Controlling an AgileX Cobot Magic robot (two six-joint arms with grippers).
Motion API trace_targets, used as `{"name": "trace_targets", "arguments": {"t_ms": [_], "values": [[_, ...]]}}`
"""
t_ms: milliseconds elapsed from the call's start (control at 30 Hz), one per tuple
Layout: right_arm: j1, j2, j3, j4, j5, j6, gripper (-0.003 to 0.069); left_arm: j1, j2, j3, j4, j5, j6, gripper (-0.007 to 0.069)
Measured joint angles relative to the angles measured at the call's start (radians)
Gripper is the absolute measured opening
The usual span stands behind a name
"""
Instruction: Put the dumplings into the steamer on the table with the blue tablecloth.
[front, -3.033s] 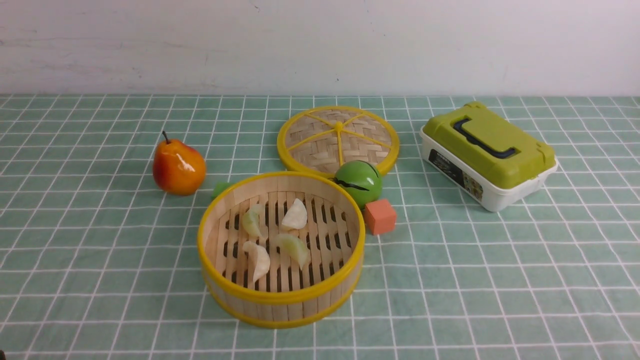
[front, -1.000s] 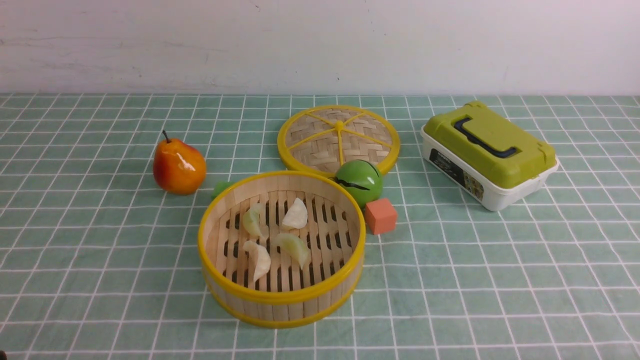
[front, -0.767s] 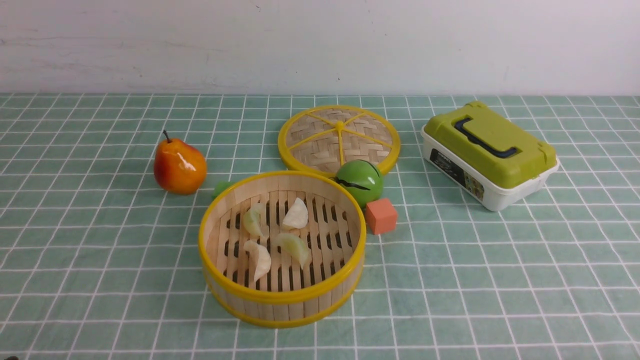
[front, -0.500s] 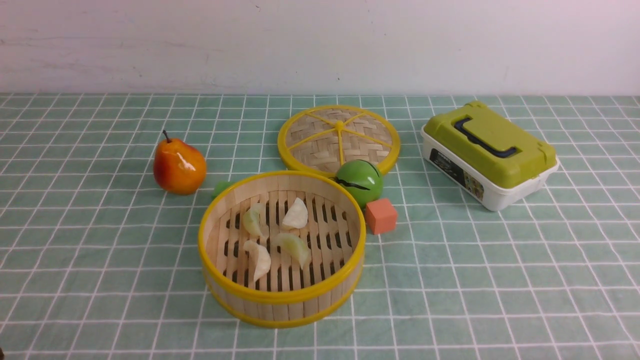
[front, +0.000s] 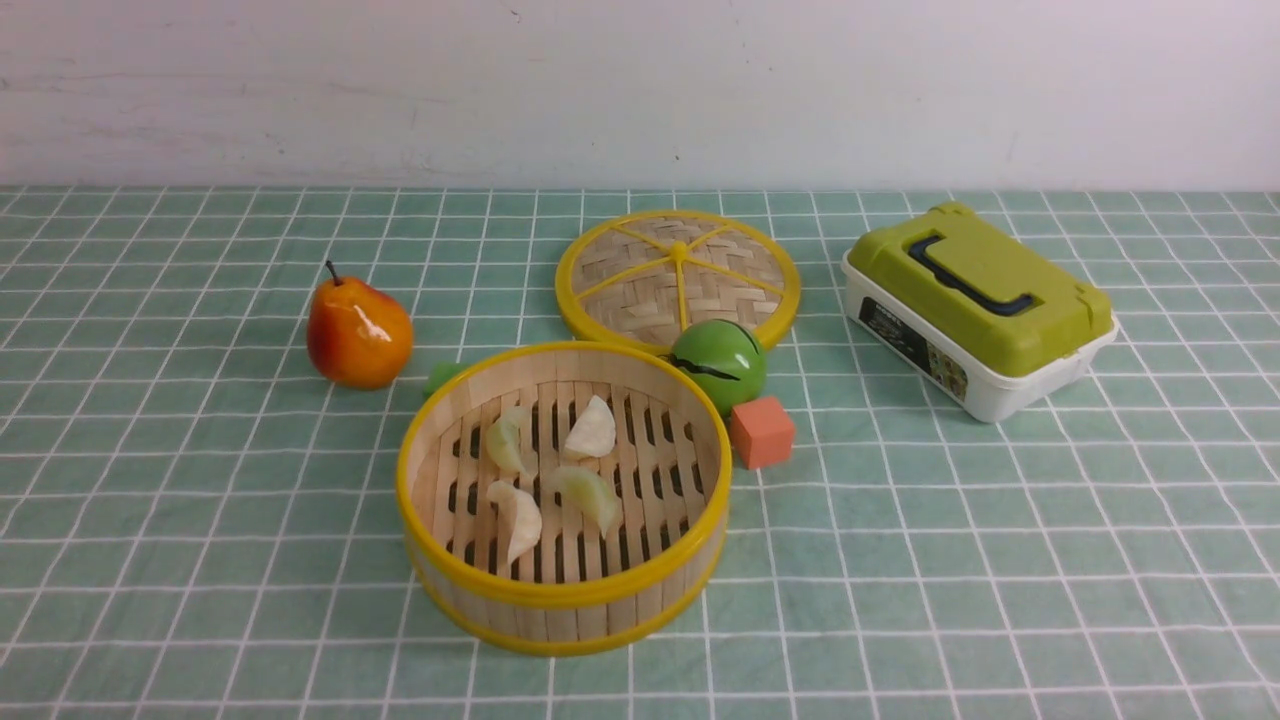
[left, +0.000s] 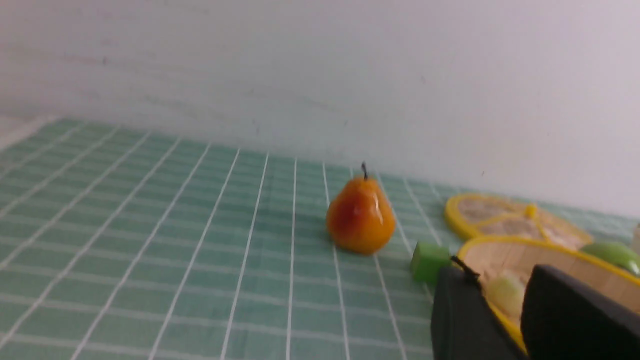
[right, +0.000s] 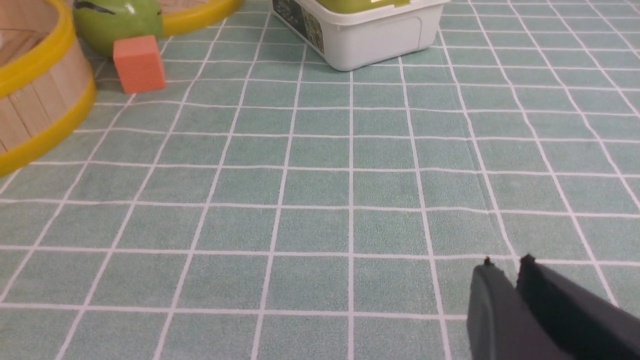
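Four dumplings (front: 548, 470) inside bamboo steamer (front: 563, 596) mid-worktop (front: 1000, 560), left claw (left: 500, 310) slightly spread, empty, right claw (right: 506, 265) nearly pressed together, empty, above cloth.

Open cloth lies all along my near side of the worktop (front: 900, 600), left and right of the steamer (front: 562, 590). Behind it the lid (front: 640, 290), green ball (front: 718, 362) and orange cube (front: 761, 432) crowd its far right rim. The pear (front: 358, 335) stands left, the lunchbox (front: 975, 310) far right.
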Motion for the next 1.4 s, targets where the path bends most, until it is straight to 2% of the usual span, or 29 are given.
{"name": "trace_targets", "arguments": {"t_ms": [100,167,267,333,700,1400], "values": [[0.000,0.000,0.000,0.000,0.000,0.000,0.0076,0.000,0.000,0.001,-0.005,0.103,0.011,0.0184],[0.000,0.000,0.000,0.000,0.000,0.000,0.0080,0.000,0.000,0.001,-0.004,0.194,0.061,0.0155],[0.000,0.000,0.000,0.000,0.000,0.000,0.0084,0.000,0.000,0.001,-0.024,0.312,0.134,0.0034],[0.000,0.000,0.000,0.000,0.000,0.000,0.0087,0.000,0.000,0.003,-0.028,0.338,0.154,-0.0014],[0.000,0.000,0.000,0.000,0.000,0.001,0.0095,0.000,0.000,0.004,-0.033,0.357,0.109,-0.0014],[0.000,0.000,0.000,0.000,0.000,0.001,0.0114,0.000,0.000,0.004,-0.034,0.353,0.106,-0.0014]]}}
